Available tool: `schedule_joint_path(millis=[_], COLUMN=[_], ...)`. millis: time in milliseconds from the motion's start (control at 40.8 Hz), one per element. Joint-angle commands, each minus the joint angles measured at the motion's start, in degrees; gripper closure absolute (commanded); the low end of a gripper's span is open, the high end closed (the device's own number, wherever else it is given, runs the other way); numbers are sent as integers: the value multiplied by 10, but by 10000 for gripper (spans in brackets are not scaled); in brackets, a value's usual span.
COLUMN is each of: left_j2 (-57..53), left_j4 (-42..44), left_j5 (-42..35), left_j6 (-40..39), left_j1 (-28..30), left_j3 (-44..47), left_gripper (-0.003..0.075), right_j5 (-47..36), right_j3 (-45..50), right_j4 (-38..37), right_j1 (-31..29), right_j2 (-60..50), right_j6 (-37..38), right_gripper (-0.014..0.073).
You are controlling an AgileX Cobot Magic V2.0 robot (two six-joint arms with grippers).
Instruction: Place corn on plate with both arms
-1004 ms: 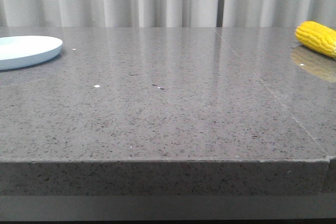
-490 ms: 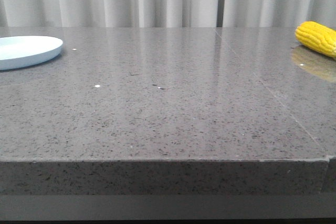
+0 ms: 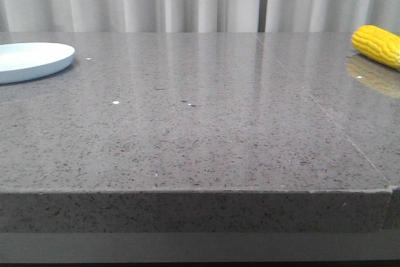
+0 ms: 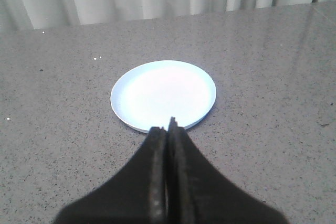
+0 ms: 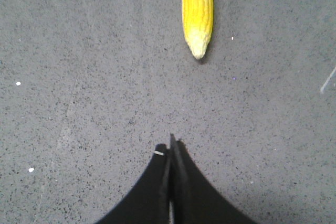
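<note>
Corn, the bright yellow cob with rows of kernels and a paler tapered tip (image 5: 198,11), lies at the far right of the grey speckled stone surface (image 3: 200,129), partly cut off by the frame edge in the front view (image 3: 377,45), while the round, shallow, pale blue-white plate (image 3: 30,60) sits at the far left, so the two are well apart with bare surface between them. Your right gripper (image 5: 170,148) is clearly the nearer one: in its wrist view the cob lies straight ahead of the black fingers, apart from them, with its long axis running roughly along the line the gripper points and the pale tip turned toward you. That matters, because the jaws would close across the cob's width if you simply advance and come down over its thicker part. Both fingers of the right gripper are pressed together with nothing between them, so you need to spread them before you reach the cob. Your left gripper (image 4: 169,132) is likewise closed and empty, hanging just short of the near rim of the plate (image 4: 163,96), which is bare. Neither arm shows in the front view. Judging from this layout, nothing of the task is done yet, and the likely plan is a pick on the right followed by a transfer toward the left side.
</note>
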Motion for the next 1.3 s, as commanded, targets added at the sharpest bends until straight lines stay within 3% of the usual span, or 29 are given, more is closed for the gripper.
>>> schedule_joint_path(millis=[0, 122, 220, 318, 441, 539, 661, 906, 1274], left_j2=[14, 24, 33, 40, 47, 53, 65, 152, 308], left_j4=[-4, -4, -4, -4, -4, -4, -4, 5, 35], left_j5=[-42, -34, -18, -12, -12, -11, -10, 63, 56], left_j6=[-4, -4, -4, -4, -4, -4, -4, -4, -4], left_j1=[0, 0, 0, 0, 0, 0, 0, 0, 9], left_j3=[-17, -17, -17, -17, -17, -17, -18, -62, -112], left_gripper=[741, 738, 668, 491, 218, 127, 136, 136, 136], right_j5=[-34, -34, -34, -35, -32, -36, -36, -36, -36], right_j3=[-18, -18, -18, -18, -18, -18, -18, -18, -18], right_j4=[-7, -8, -8, -8, -8, -8, -8, -8, -8], right_j1=[-4, -4, -4, -4, -4, -4, -4, -4, -4], right_j2=[18, 31, 38, 40, 43, 43, 43, 43, 43], right_j6=[-7, -7, -7, -7, -7, -7, -7, -7, -7], right_gripper=[679, 637, 450, 205, 23, 11, 11, 11, 11])
